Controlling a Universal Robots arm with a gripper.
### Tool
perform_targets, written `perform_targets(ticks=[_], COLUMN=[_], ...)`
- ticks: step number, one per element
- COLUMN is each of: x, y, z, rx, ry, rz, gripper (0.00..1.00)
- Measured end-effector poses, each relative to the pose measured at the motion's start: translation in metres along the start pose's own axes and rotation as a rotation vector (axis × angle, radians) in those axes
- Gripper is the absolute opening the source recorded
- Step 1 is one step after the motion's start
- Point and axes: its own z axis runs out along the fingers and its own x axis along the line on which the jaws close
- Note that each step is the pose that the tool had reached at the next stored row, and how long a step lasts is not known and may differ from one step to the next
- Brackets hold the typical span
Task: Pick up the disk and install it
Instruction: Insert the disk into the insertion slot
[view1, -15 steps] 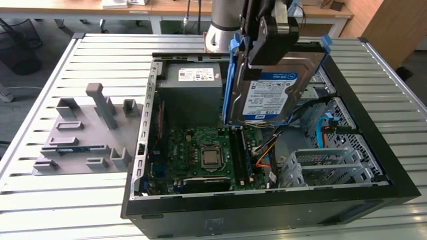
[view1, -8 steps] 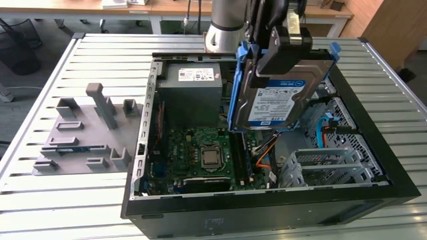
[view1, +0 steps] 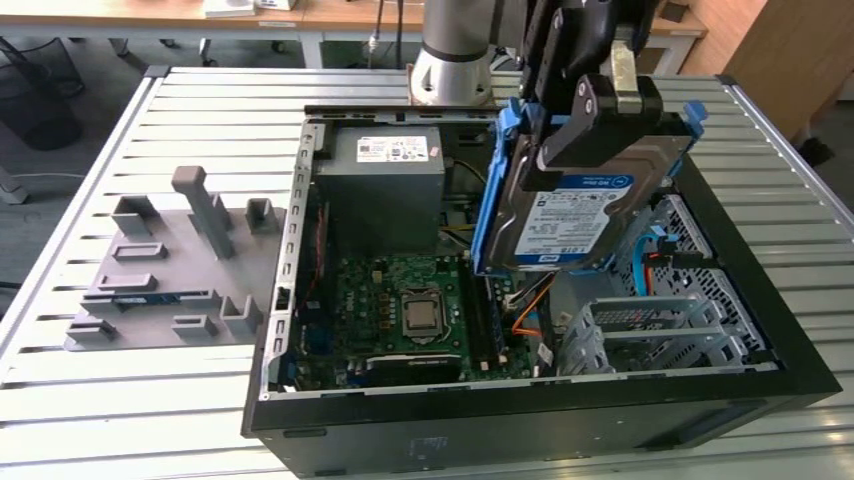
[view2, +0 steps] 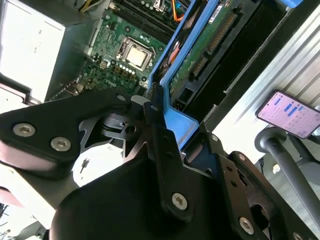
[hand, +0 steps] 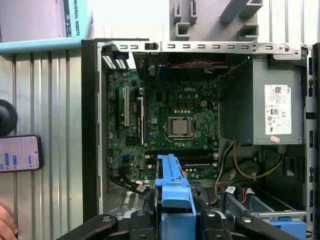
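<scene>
**Exterior view:** the gripper (view1: 607, 115) has its jaws closed on the disk (view1: 574, 215), which hangs tilted beneath them, clear above the open computer case (view1: 534, 405).

**Second wrist view:** the disk's blue rail (view2: 180, 70) sits between the jaws.

**First wrist view:** the motherboard (hand: 170, 110) lies below the jaws.

The step in hand is judged to be the carry. Seating would call for aligning the rails with the drive cage (view1: 654, 325).

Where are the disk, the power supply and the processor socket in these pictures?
disk (view1: 571, 218): exterior view, on its blue-and-white label.
power supply (view1: 380, 205): exterior view, on its grey side.
processor socket (view1: 422, 311): exterior view, on its metal centre.
</scene>
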Motion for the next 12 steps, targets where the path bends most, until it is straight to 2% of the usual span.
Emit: perform_targets(ticks=[4,7,12], x=[0.0104,0.0138,0.0155], y=[-0.0006,-0.0025,-0.014], z=[0.0011,0.0018,0.0033], rx=[0.0,0.0,0.0], ry=[0.0001,0.0006,0.0007], rz=[0.0,0.0,0.0], gripper=[0.36,0.36,0.36])
